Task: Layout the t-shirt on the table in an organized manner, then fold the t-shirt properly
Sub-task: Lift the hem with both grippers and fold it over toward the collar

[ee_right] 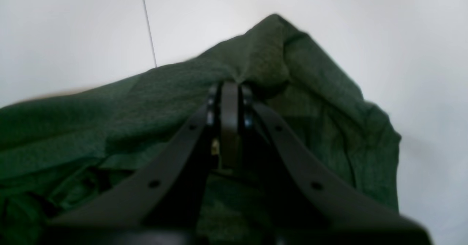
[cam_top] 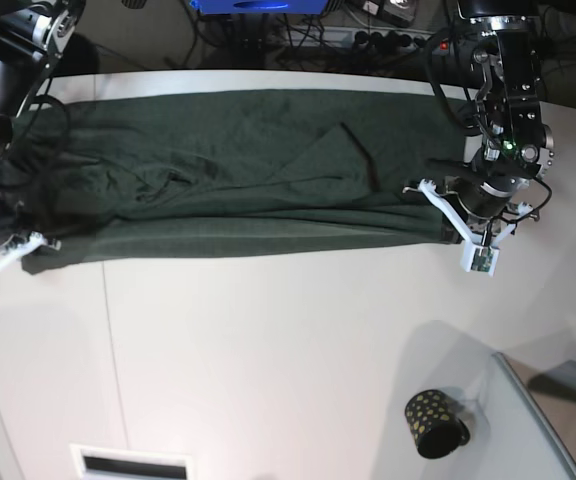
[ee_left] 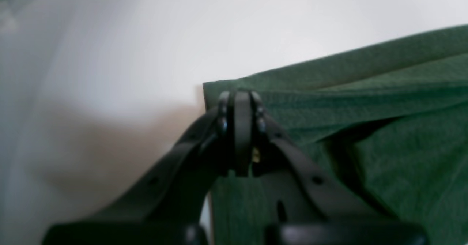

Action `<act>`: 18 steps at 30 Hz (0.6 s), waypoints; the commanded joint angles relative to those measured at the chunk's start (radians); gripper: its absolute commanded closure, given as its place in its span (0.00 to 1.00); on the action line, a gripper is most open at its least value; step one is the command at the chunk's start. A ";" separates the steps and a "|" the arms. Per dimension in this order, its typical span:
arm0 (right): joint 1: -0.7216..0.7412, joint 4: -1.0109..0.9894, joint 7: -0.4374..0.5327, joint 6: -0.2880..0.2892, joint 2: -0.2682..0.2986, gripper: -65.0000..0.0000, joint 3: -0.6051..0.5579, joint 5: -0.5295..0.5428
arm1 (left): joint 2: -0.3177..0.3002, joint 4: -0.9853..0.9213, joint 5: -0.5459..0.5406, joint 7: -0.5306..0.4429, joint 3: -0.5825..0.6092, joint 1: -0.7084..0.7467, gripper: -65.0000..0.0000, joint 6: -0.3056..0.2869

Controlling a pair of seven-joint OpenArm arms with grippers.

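The dark green t-shirt (cam_top: 238,170) lies stretched in a long band across the far half of the white table (cam_top: 288,350), with folds and creases in its middle. On the right of the base view my left gripper (cam_top: 446,232) is shut on the t-shirt's near corner. The left wrist view shows the jaws pinched together (ee_left: 239,97) on the fabric's edge (ee_left: 365,102). On the left side my right gripper (cam_top: 26,255) is shut on the other near corner. In the right wrist view bunched cloth (ee_right: 109,106) rises over the closed tips (ee_right: 229,87).
A small black cup with gold dots (cam_top: 435,423) stands near the table's front right. Beside it lies a grey panel (cam_top: 548,425). A thin dark seam (cam_top: 113,330) runs down the tabletop. Cables and a blue box (cam_top: 258,5) sit behind the far edge.
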 commanded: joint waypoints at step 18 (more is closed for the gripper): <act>-0.211 0.201 -0.021 0.006 -0.021 1.00 0.009 0.129 | -0.007 0.083 0.000 -0.017 -0.004 0.120 1.00 0.003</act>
